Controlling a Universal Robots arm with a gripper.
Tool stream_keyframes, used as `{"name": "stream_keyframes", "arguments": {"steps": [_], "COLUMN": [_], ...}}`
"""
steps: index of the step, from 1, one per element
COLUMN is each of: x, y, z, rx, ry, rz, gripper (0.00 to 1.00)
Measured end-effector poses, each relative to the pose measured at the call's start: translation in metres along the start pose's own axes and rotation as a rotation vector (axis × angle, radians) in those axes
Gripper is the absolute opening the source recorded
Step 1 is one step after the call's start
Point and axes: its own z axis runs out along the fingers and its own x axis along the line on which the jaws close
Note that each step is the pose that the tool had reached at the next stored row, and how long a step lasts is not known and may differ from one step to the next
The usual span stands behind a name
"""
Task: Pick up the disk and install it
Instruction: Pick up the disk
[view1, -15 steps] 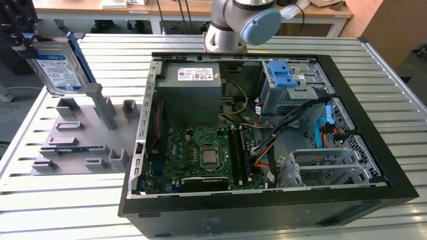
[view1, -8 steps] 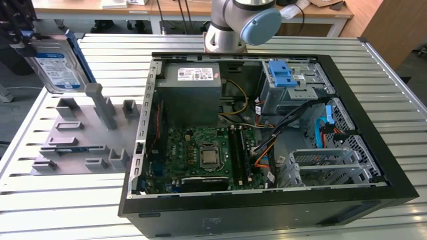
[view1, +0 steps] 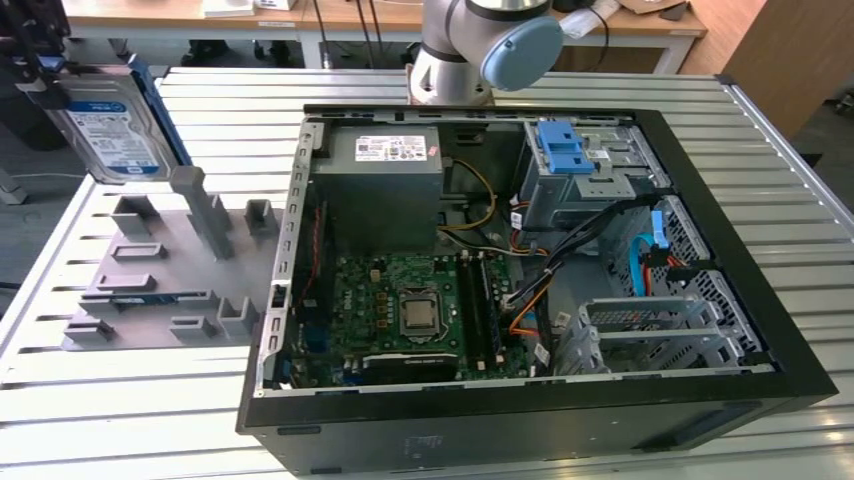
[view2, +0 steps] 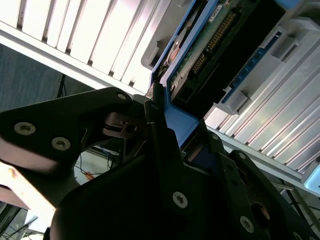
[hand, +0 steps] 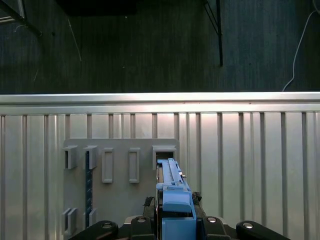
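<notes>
Firmly clenched, the gripper (hand: 176, 224) held the disk (view1: 114, 125) by its blue bracket (hand: 175, 200) – up in the air above the grey holder (view1: 160, 270), beside the open case (view1: 534, 430) on the slatted table (view1: 120, 420)

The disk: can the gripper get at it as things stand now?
Yes, apparently: the gripper already holds the disk, with fingers on both sides of it; nothing is in the way.
</notes>
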Motion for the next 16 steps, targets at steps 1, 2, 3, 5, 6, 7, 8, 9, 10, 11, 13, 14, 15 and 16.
{"name": "stream_keyframes", "arguments": {"steps": [1,2,3,5,6,7,8,9,10,11,13,14,15,16], "x": [0.0,0.0,0.0,-0.0001,-0.0001,-0.0001,-0.0001,-0.0001,-0.0001,-0.0001,-0.0001,-0.0001,-0.0002,-0.0002], "y": [0.0,0.0,0.0,0.0,0.0,0.0,0.0,0.0,0.0,0.0,0.0001,0.0001,0.0001,0.0], "z": [-0.0006,-0.0013,-0.0019,-0.0032,-0.0039,-0.0045,-0.0051,-0.0058,-0.0064,-0.007,-0.0082,-0.0087,-0.0093,-0.0099], "rx": [0.0,0.0,0.0001,0.0,0.0,0.0,0.0001,0.0,0.0,0.0,-0.0001,-0.0001,-0.0001,0.0], "ry": [0.0,0.0,0.0,0.0,0.0,0.0,-0.0001,0.0,0.0,0.0,0.0001,0.0,0.0,0.0], "rz": [0.0,0.0,0.0,0.0,0.0,0.0,0.0,0.0,0.0,0.0,0.0,0.0,0.0,0.0], "gripper": [0.36,0.36,0.36,0.36,0.36,0.36,0.36,0.36,0.36,0.36,0.36,0.36,0.36,0.36]}}
